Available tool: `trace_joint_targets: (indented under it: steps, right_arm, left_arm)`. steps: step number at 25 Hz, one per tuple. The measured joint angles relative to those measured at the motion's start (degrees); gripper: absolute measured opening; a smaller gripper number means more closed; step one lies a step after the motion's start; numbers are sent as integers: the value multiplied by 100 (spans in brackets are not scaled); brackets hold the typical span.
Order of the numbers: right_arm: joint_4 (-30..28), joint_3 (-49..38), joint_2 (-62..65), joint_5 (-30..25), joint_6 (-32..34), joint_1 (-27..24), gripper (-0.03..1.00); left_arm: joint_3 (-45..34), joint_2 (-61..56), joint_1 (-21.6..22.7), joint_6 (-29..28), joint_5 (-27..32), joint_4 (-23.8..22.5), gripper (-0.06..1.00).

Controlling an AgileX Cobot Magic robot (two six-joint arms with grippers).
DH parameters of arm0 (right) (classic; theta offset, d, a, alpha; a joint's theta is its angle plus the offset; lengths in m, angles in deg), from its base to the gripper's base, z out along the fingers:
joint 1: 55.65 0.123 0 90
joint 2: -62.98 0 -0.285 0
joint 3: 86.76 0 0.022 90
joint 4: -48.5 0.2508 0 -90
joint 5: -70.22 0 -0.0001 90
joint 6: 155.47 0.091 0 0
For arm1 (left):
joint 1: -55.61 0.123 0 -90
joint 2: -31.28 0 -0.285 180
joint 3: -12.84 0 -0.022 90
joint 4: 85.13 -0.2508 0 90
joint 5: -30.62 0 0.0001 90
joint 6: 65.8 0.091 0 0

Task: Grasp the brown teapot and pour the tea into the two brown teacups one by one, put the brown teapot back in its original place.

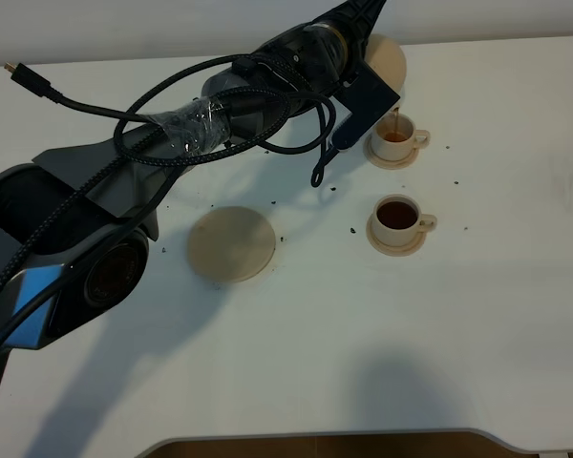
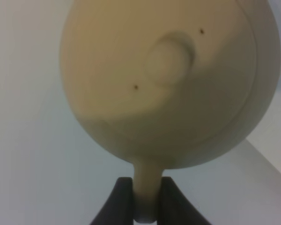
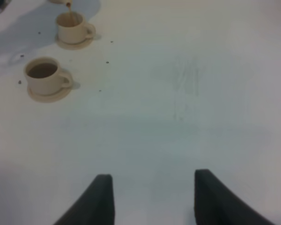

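Note:
The brown teapot (image 1: 390, 57) is held tilted above the far teacup (image 1: 396, 138), and a thin stream of tea falls from its spout into that cup. My left gripper (image 2: 147, 206) is shut on the teapot's loop handle (image 2: 147, 187); the lid and knob (image 2: 171, 58) fill the left wrist view. The near teacup (image 1: 398, 218) stands on its saucer and holds dark tea. Both cups show in the right wrist view, the far one (image 3: 74, 29) and the near one (image 3: 44, 77). The flat round saucer disc (image 1: 231, 243) lies bare on the table. My right gripper (image 3: 152, 197) is open and empty above bare table.
The left arm (image 1: 220, 114) with its looped black cables stretches across the table's upper middle. A loose cable plug (image 1: 24, 74) lies at the far left. Small dark specks (image 1: 351, 230) dot the white table near the cups and disc.

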Motion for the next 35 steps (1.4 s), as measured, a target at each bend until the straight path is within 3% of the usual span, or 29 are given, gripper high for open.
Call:
trace_joint_targets:
  steps: [27, 35]
  right_arm:
    - [0, 0, 0, 0, 0, 0, 42]
    - [0, 0, 0, 0, 0, 0, 42]
  left_arm:
    - [0, 0, 0, 855, -313, -4, 11]
    - [0, 0, 0, 884, -368, -266, 11]
